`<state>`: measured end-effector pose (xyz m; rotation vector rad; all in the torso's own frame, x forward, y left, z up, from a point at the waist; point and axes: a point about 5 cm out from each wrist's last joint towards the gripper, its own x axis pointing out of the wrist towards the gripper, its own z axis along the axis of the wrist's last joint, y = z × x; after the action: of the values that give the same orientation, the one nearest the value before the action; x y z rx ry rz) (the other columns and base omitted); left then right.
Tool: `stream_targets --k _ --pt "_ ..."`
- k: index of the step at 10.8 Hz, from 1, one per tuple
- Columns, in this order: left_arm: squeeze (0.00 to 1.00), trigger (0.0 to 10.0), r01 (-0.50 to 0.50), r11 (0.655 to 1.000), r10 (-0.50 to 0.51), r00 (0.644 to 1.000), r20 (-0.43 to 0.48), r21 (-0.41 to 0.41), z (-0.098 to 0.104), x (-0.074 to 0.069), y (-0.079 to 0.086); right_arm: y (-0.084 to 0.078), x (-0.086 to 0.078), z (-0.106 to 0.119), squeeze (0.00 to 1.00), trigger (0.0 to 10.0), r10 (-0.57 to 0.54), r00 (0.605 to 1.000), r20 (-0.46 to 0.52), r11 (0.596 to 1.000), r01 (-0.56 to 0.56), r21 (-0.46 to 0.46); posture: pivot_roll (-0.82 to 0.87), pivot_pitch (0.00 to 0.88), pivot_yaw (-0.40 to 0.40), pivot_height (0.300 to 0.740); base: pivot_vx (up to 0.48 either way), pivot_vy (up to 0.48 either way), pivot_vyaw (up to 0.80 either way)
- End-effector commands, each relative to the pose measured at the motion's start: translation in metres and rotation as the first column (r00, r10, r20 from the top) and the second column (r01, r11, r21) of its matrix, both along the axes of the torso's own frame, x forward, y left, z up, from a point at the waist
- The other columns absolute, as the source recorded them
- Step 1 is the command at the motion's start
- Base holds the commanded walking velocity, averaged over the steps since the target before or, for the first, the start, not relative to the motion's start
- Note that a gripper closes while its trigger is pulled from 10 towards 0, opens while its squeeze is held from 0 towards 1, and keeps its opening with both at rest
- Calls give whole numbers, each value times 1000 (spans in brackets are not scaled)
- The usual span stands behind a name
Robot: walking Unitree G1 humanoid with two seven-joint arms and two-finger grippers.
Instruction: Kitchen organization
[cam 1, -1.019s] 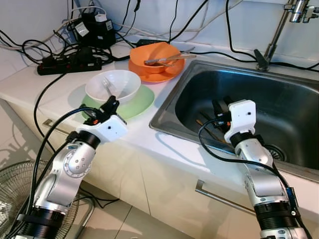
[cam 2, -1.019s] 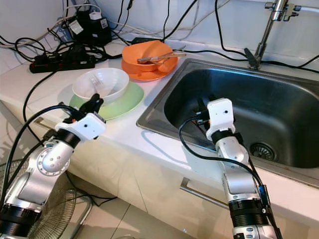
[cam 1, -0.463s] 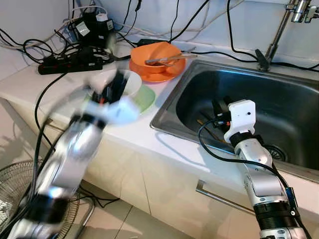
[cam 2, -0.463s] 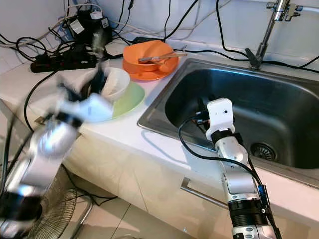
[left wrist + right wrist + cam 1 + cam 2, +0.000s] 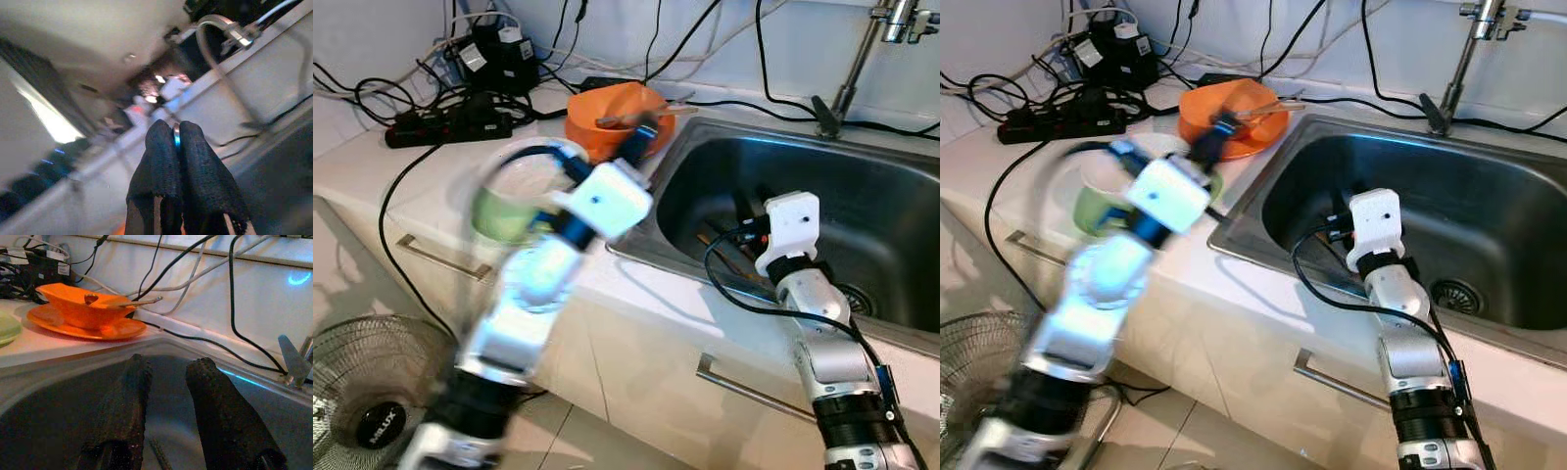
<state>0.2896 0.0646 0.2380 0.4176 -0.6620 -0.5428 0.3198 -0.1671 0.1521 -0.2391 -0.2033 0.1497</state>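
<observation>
Currently the left end effector (image 5: 644, 135), fingers pressed together with the fork between them, reaches over the desk near the sink. The right end effector (image 5: 166, 396) hangs spread inside the sink. Next, the left must carry the fork to the sink and let it go there.

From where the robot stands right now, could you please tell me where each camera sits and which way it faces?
Left and right eye views: on the head, looking down at the sink; both arms show, the left one blurred.
Left wrist view: along the left gripper, jaws closed; blurred surroundings.
Right wrist view: low in the sink, along the open right gripper, towards the orange bowl.
Shared: eye and right wrist views show the orange bowl.
</observation>
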Motion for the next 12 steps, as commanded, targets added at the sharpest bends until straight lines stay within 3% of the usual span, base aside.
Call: stream_targets --k 1,5,6,8,9,10,11,12 --pt "0 10000 34 999 -36 998 -56 -32 0 4 -2 -4 2 6 1000 10000 -11 1000 23 1000 11 -7 42 0 92 740 0 0 0" --pt "0 10000 67 982 -103 972 -210 -174 -9 10 0 -15 4 16 1000 10000 19 998 67 995 -12 -100 41 0 97 740 0 0 0" --pt "0 10000 70 980 -114 966 -234 -188 -11 10 1 -14 3 18 0 10000 46 996 74 992 -36 -122 37 0 98 740 0 0 0" --pt "0 10000 94 975 -145 955 -260 -201 -15 8 -2 -9 1 20 0 10000 102 991 90 987 -90 -129 32 0 104 740 0 0 0" --pt "0 10000 107 974 -159 951 -265 -201 -15 8 -4 -7 1 20 388 10000 118 989 90 986 -106 -126 30 0 105 740 0 0 0" --pt "0 10000 124 972 -177 946 -271 -202 -16 7 -7 -3 0 20 1000 10000 144 985 92 983 -131 -129 28 0 107 740 0 0 0" --pt "0 10000 142 969 -197 939 -282 -204 -18 6 -9 2 -1 20 0 10000 162 982 99 980 -148 -134 26 0 107 740 0 0 0" --pt "0 10000 164 964 -222 929 -297 -208 -20 5 -13 4 -2 20 0 10000 170 980 102 979 -156 -134 28 0 106 740 0 0 0"
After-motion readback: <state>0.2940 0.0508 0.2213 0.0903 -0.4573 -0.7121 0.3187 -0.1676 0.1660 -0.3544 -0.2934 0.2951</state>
